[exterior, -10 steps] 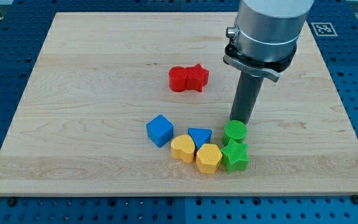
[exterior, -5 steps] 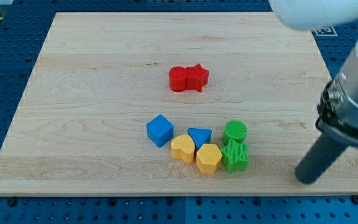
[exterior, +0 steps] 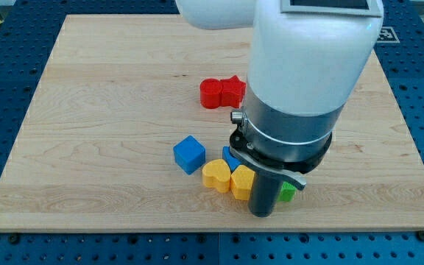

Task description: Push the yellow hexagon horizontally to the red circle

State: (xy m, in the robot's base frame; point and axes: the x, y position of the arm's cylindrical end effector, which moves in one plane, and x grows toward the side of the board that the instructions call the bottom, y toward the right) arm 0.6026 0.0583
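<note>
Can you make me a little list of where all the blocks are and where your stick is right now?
my tip: near the view's bottom, just right of the yellow hexagon
yellow hexagon: partly hidden behind the rod
yellow block: rounded, left of the hexagon, touching it
blue cube: left of the yellow pair
blue block: mostly hidden by the arm
green block: only a sliver shows right of the rod
red circle: higher up the board, touching a red star

my tip [exterior: 262,213] stands upright low in the view, under the arm's bulky white-and-grey body [exterior: 308,81].
</note>
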